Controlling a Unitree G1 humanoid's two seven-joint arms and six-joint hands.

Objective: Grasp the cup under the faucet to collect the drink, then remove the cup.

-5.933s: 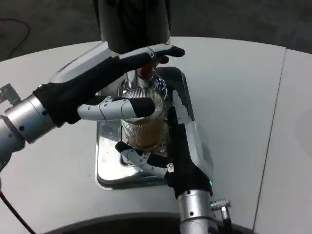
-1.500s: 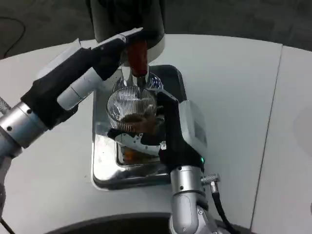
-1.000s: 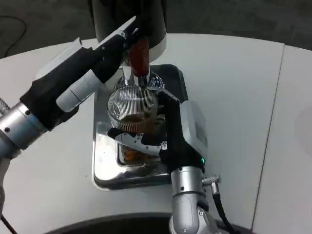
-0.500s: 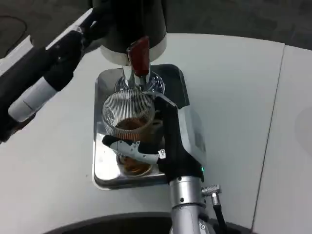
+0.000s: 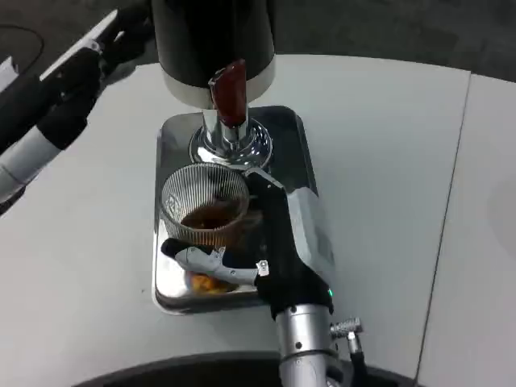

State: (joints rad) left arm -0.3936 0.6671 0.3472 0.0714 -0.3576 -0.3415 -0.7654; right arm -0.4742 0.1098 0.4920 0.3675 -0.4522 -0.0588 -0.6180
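With the left hand (image 5: pixel 89 60) withdrawn, grip state indeterminate, the right hand (image 5: pixel 270 242), wrapped around the ribbed glass cup (image 5: pixel 205 205), has drawn it from under the faucet (image 5: pixel 230 101); next, clear the drip tray (image 5: pixel 294 137).

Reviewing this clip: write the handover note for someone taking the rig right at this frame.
Right hand grips the ribbed glass cup, which holds brown drink. Left hand is up at the far left, off the dispenser, holding nothing; finger pose unclear.
The cup is over the metal drip tray, just in front of the faucet, not under it.
Done: grasp and filling.
Left: carry the cup clear of the tray and set it down.
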